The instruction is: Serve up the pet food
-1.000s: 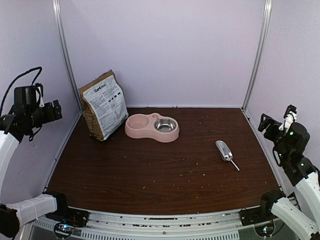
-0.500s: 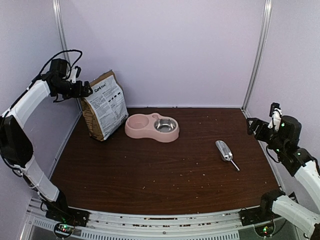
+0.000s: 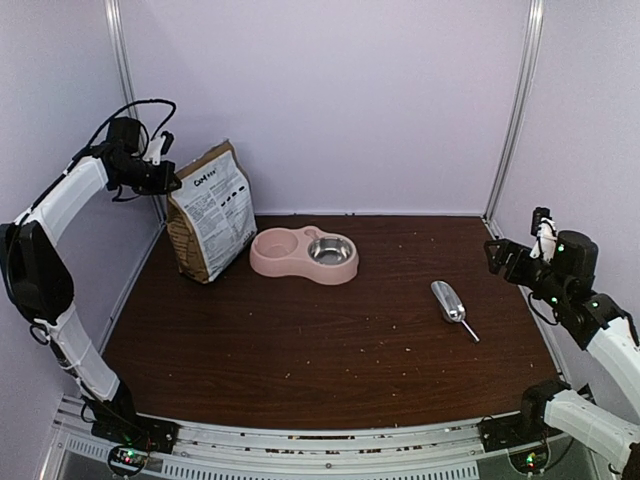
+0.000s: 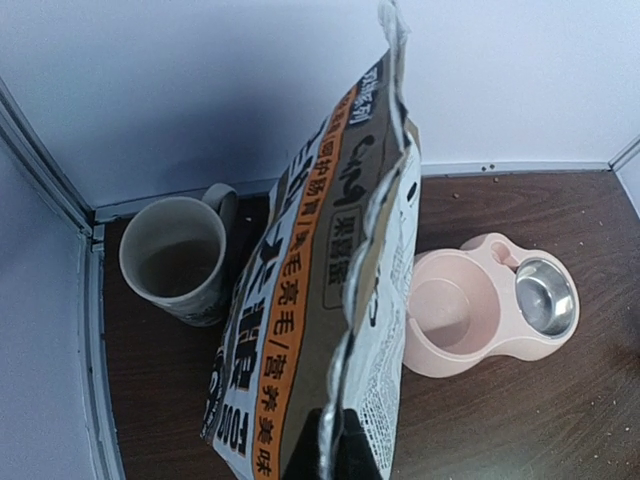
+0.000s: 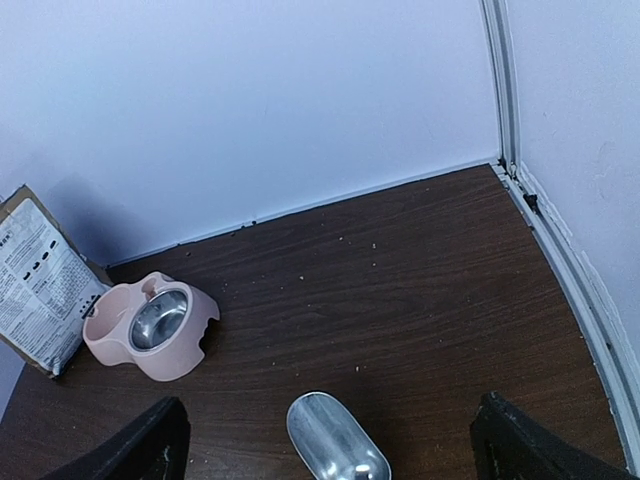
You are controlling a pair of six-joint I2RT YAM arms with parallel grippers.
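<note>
The pet food itself is hidden; only stray crumbs dot the table. A tan paper bag [image 3: 208,212] [image 4: 300,330] with a white printed label stands upright at the back left. My left gripper [image 3: 166,181] [image 4: 345,435] is shut on the bag's crimped top edge. The pink double bowl [image 3: 300,268] [image 4: 470,358] [image 5: 150,362] sits just right of the bag, with a steel insert in its right well and nothing in its left well. A metal scoop [image 3: 450,301] [image 5: 335,440] lies on the right. My right gripper [image 3: 497,256] [image 5: 330,450] hovers open above and right of the scoop.
A grey mug [image 4: 178,258] stands in the back-left corner behind the bag. White walls with metal corner posts [image 3: 515,110] close in the dark wooden table [image 3: 320,340] on three sides.
The left arm swung in to the bag and its jaws closed on the top edge; the bag shifted slightly. The right gripper drifted a little left toward the scoop, still open.
</note>
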